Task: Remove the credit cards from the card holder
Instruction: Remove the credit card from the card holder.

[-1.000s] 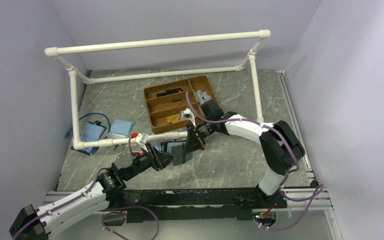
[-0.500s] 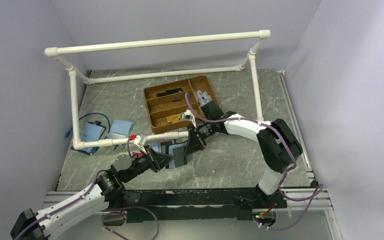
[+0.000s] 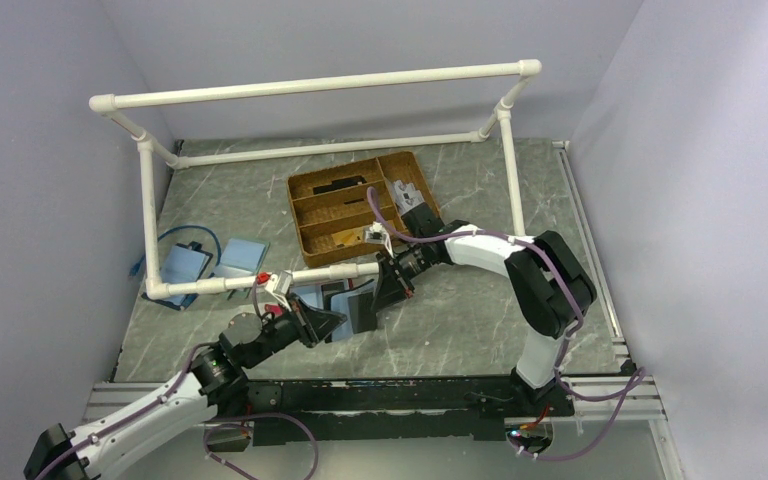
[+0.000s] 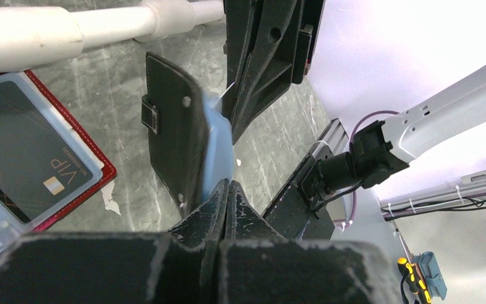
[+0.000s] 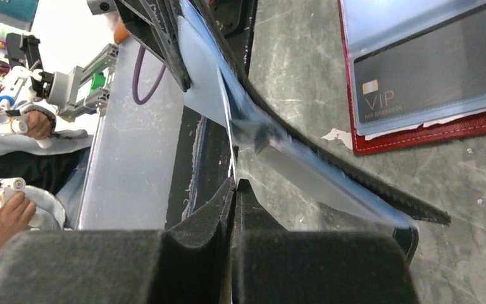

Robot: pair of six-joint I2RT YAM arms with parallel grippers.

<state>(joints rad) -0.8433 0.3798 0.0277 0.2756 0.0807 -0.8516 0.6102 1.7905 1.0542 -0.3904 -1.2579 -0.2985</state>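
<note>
The black-edged card holder (image 3: 360,312) hangs on edge between my two grippers, just above the table. In the left wrist view its black cover (image 4: 171,126) faces left and a light blue inner leaf (image 4: 218,149) faces right. My left gripper (image 4: 226,187) is shut on the holder's lower edge. My right gripper (image 5: 234,183) is shut on a thin pale leaf (image 5: 224,114) rising from the holder; I cannot tell whether it is a sleeve or a card. A second light blue leaf (image 5: 310,177) spreads to the right. No loose card shows.
A red-edged holder (image 5: 417,136) lies open beside us with a dark VIP card (image 5: 424,79) in its sleeve. The white pipe frame (image 3: 210,285) runs just behind it. A wooden tray (image 3: 305,240) stands further back. Blue items (image 3: 185,265) lie at the left.
</note>
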